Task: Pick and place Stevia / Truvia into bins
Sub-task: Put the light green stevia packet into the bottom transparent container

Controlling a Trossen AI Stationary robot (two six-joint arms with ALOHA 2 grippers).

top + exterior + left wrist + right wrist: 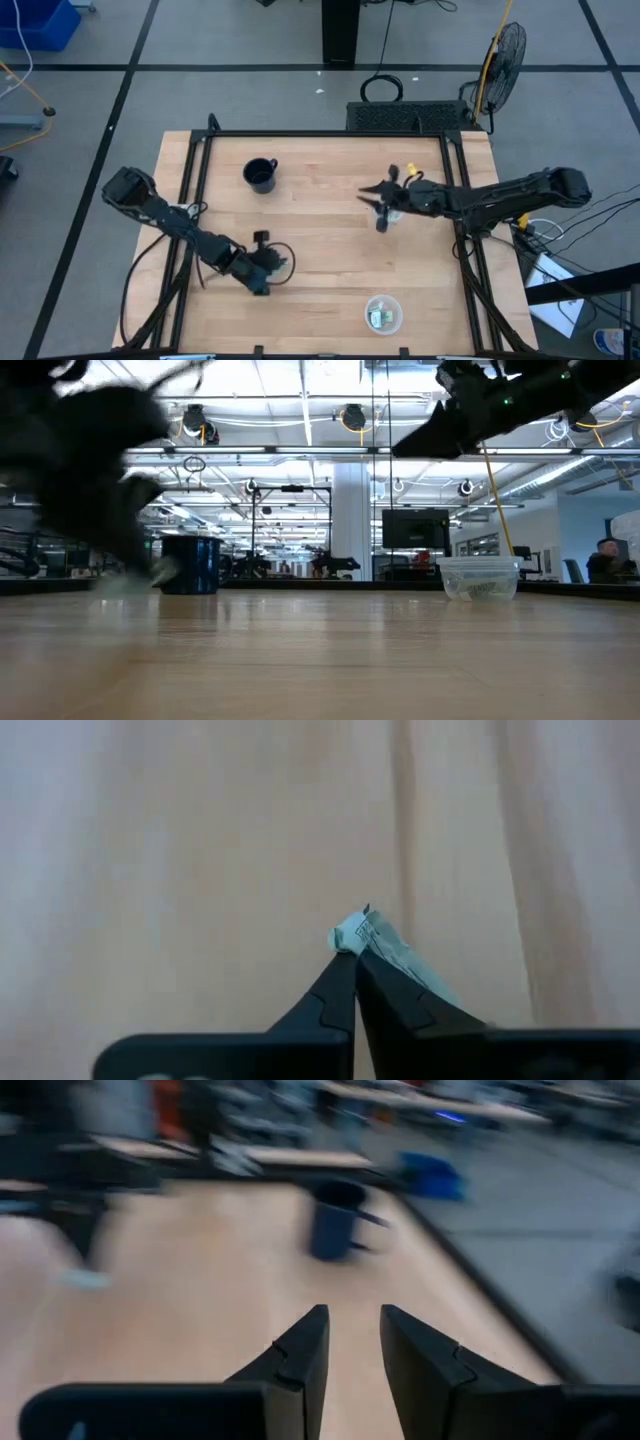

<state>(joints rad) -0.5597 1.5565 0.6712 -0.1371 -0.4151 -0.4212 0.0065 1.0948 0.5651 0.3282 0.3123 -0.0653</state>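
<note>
The left gripper (355, 952) sits low over the near-left desk (320, 260), jaws pinched on a sachet (385, 942) whose print is too small to read. The right gripper (352, 1342) hangs above the far-right side, jaws narrowly apart. One cup (383, 313) holds sachets; a mug (260, 175) stands far-left.

You have a pale green-and-white sachet (375, 942) between black fingers (335, 995). The mug (260, 175) is dark blue, the table (320, 250) light wood. The cup (383, 313) is clear with a whitish rim.
</note>
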